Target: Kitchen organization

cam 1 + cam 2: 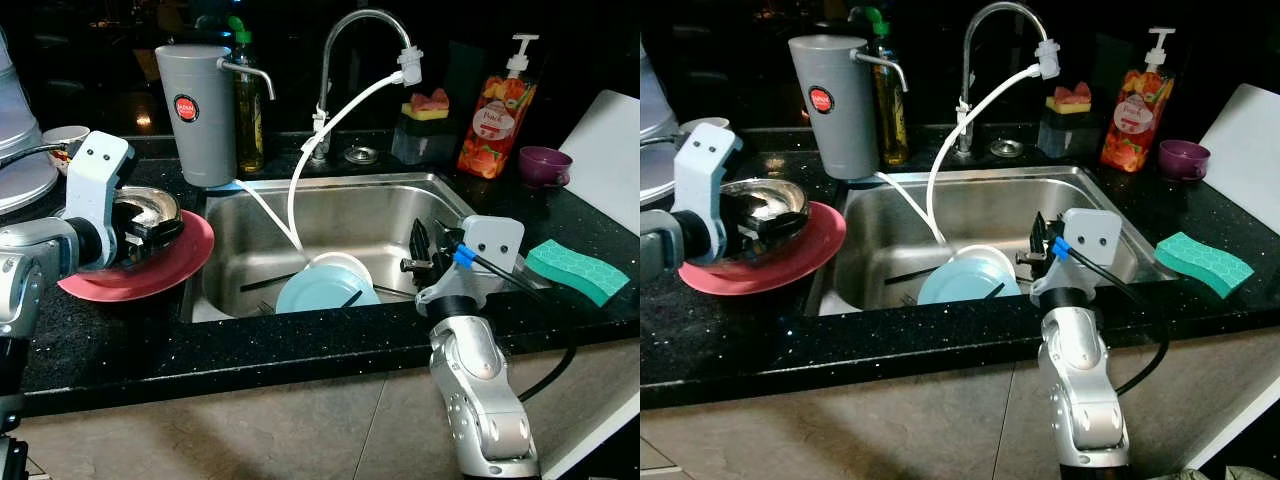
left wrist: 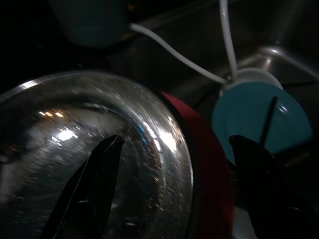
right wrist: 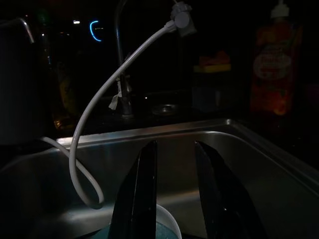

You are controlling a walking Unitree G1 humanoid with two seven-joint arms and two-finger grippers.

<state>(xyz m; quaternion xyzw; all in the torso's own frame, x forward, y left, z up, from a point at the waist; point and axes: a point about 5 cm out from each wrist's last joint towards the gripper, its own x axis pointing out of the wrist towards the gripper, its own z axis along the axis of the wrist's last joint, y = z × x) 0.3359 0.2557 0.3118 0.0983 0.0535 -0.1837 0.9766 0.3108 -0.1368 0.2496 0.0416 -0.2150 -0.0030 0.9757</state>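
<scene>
From the head views, a black speckled stone surface surrounds a stainless steel sink basin; the room behind is dark. A round light blue plate lies in the basin beside a white bowl, under a white hose running from the curved chrome tap. On the surface to the left, a shiny steel bowl sits on a round red plate. A grey water filter jug bears a red round label, unreadable. The orange pump soap bottle has print too small to read. A green sponge lies to the right.

In the left wrist view, the left hand is spread wide over the steel bowl's rim.

In the right wrist view, the right hand hangs above the basin, fingers slightly parted, holding nothing; the surroundings are very dim.
</scene>
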